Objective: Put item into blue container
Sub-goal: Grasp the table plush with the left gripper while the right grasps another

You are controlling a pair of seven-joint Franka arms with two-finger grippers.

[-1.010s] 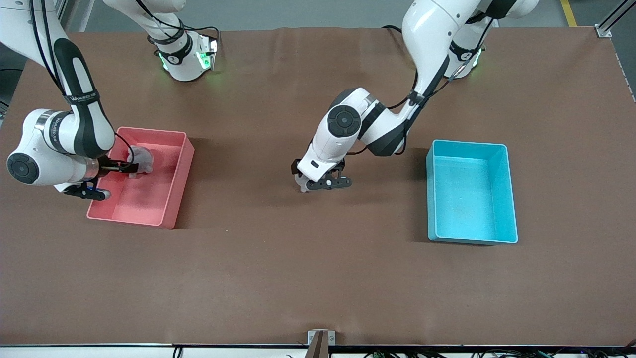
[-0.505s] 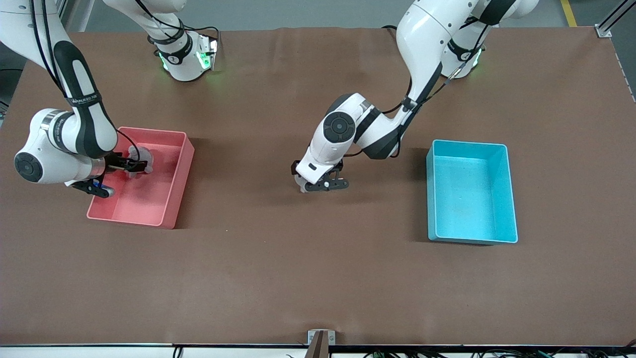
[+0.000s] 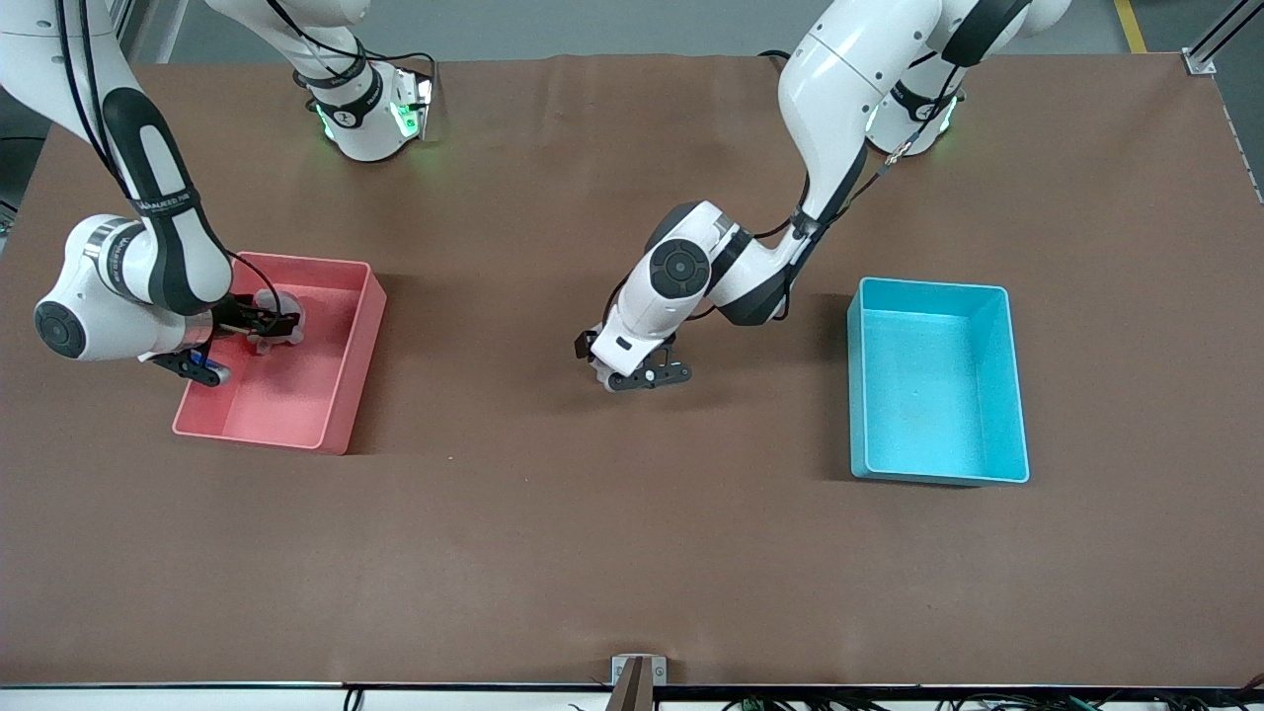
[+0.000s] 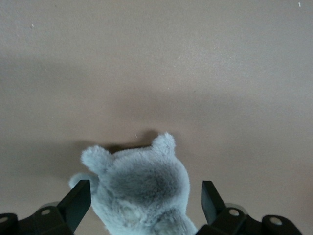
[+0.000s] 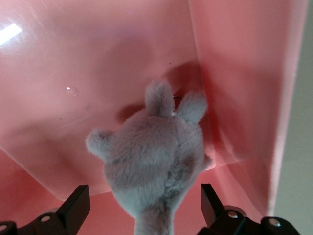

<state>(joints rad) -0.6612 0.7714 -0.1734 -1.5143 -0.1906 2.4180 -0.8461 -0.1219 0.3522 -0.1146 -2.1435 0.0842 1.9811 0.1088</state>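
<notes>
The blue container [image 3: 936, 288] stands with nothing in it toward the left arm's end of the table. A grey plush toy [image 4: 142, 188] lies on the brown table near the middle. My left gripper [image 3: 642, 375] is low over it and open, a finger [image 4: 78, 200] on each side with a gap to the fur. A second grey plush toy [image 3: 281, 314] lies in the pink bin [image 3: 296, 410], near its wall farthest from the front camera. My right gripper [image 3: 259, 322] reaches into that bin, open, straddling this toy [image 5: 151, 161] without touching it.
The pink bin sits toward the right arm's end of the table, the blue container far from it. Bare brown tabletop [image 3: 612, 533] lies between and in front of both bins. A small metal bracket [image 3: 637, 671] sits at the table's front edge.
My left gripper has shifted slightly toward the front camera over its toy as the arm's elbow turned. My right gripper has crept a little deeper into the pink bin.
</notes>
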